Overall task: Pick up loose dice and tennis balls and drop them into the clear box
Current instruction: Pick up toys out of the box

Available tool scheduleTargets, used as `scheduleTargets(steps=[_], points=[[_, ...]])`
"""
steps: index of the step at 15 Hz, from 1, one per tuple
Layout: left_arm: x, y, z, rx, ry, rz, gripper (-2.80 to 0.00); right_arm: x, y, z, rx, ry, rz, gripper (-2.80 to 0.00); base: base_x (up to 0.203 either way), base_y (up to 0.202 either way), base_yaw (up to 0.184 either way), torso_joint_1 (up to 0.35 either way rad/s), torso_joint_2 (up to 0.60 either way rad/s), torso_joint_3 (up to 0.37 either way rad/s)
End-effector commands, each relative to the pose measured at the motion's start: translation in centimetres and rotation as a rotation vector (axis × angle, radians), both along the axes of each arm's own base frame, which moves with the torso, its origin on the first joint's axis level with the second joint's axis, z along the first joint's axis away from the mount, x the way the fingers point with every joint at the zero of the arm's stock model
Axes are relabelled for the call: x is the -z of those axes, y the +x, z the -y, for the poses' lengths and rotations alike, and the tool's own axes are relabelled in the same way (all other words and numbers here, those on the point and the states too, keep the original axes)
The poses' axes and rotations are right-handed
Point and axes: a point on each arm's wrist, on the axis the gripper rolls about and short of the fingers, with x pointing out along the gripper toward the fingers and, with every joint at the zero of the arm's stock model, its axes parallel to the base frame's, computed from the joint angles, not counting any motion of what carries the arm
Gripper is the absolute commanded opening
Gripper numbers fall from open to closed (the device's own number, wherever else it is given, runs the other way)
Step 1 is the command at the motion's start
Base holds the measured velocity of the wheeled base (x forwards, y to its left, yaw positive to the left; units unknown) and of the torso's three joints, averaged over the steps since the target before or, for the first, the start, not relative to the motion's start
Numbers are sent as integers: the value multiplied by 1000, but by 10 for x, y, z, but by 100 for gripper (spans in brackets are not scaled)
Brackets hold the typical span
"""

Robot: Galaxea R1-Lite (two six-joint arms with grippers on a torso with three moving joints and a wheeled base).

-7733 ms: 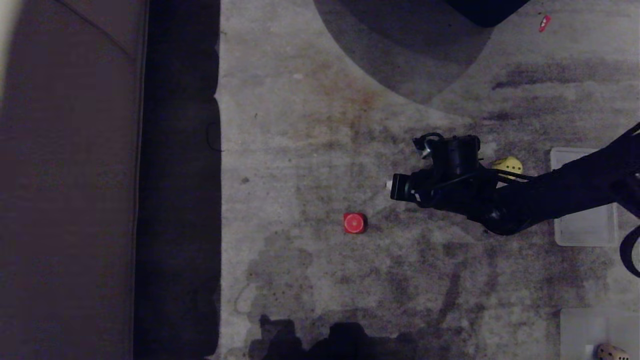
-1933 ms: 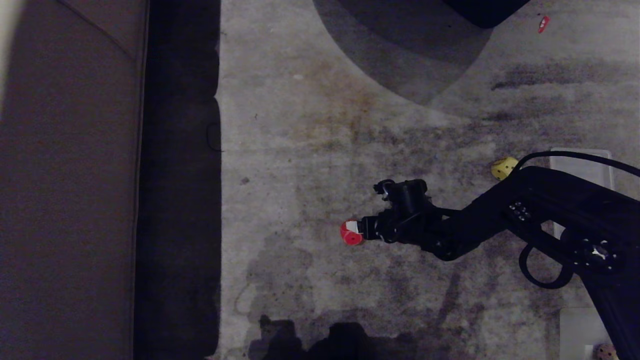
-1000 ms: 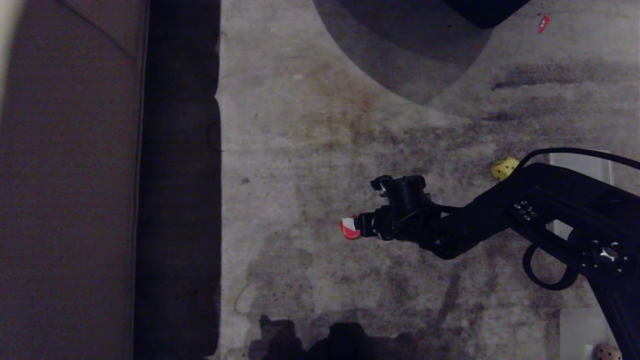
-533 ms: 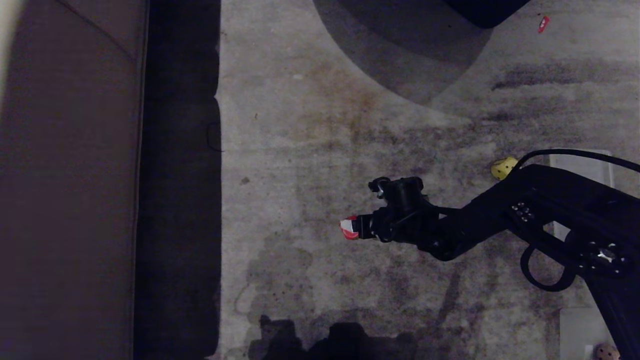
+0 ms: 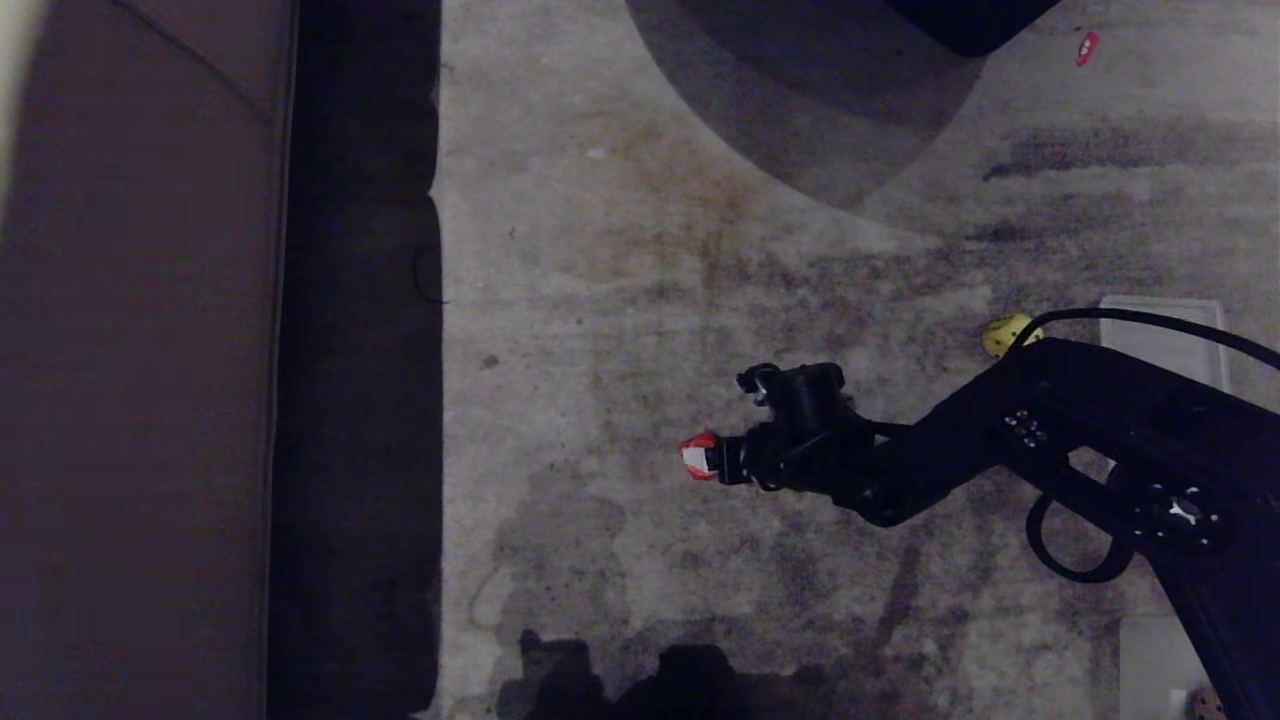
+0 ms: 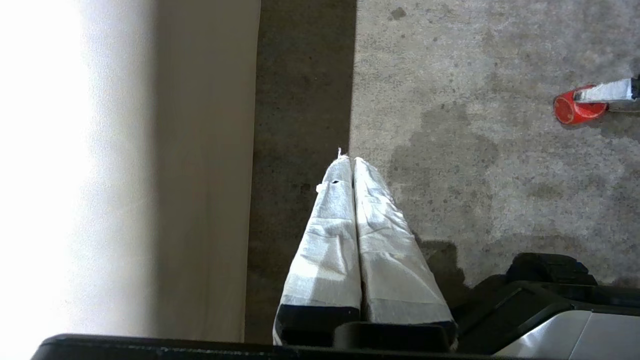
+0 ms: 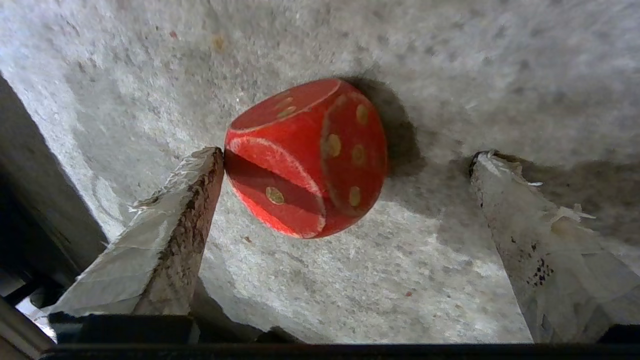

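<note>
One red die [image 7: 306, 157] lies on the floor [image 7: 450, 60] between the right hand's [image 7: 345, 165] spread fingers, one fingertip now touching it; closing comes next. Left hand [image 6: 352, 172] parked, fingers together.

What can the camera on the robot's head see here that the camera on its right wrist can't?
Only the head camera shows the yellow die, the clear box behind the arm, and the dark sofa. Only the right wrist camera shows the red die's pips and the open right gripper, one fingertip against the die and the other apart from it. Both show the red die on the stained carpet.
</note>
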Motion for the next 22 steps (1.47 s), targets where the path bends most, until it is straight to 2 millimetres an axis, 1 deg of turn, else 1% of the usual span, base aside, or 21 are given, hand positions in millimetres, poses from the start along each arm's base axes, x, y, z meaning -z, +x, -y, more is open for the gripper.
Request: scheduleTargets(steps=[1,3,7,10,12,14,15,18,22], points=[[0,0,0,-1,0,-2,-280,11,3,0,3,-7,-14,0,0,0,0,0,0,0],[0,0,0,-1,0,-3,-280,12,6,0,7,-3,-7,0,0,0,0,0,0,0],[0,0,0,-1,0,-3,-280,16,11,11,32,-11,-11,0,0,0,0,0,0,0],[0,0,0,-2,0,-3,-280,18,13,12,33,-13,-9,0,0,0,0,0,0,0],[0,0,0,-1,0,-2,-280,26,14,12,31,-29,-16,0,0,0,0,0,0,0],[0,0,0,-1,0,-2,-280,27,15,12,31,-30,-17,0,0,0,0,0,0,0],[0,0,0,-1,0,-3,-280,28,15,12,29,-31,-13,-280,0,0,0,0,0,0],[0,0,0,-1,0,-2,-280,31,17,13,10,-67,8,-280,0,0,0,0,0,0],[0,0,0,-1,0,-3,-280,29,19,18,20,-64,11,-280,0,0,0,0,0,0]])
